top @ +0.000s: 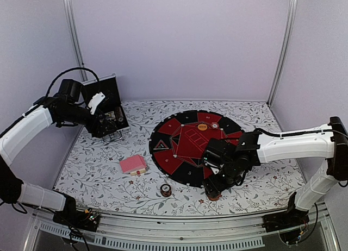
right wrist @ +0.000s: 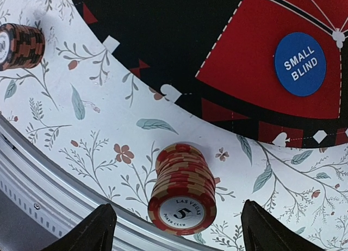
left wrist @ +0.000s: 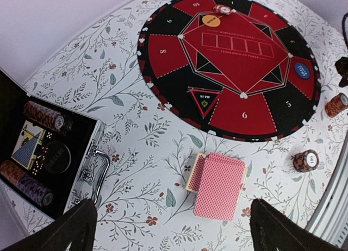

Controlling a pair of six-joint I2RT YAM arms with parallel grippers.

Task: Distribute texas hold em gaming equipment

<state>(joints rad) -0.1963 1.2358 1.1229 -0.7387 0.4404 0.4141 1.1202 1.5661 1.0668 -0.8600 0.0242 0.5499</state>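
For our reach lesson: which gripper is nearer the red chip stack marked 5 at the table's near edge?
Right. The right gripper hangs directly over the chip stack, open fingers on either side; the left gripper is far off to the left, by the black case.

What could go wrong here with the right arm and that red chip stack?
The red chip stack looks unevenly piled, so the open right gripper closing around it might scatter chips. The stack also sits near the metal edge rail at the table's front, so a nudge could send chips off the table.
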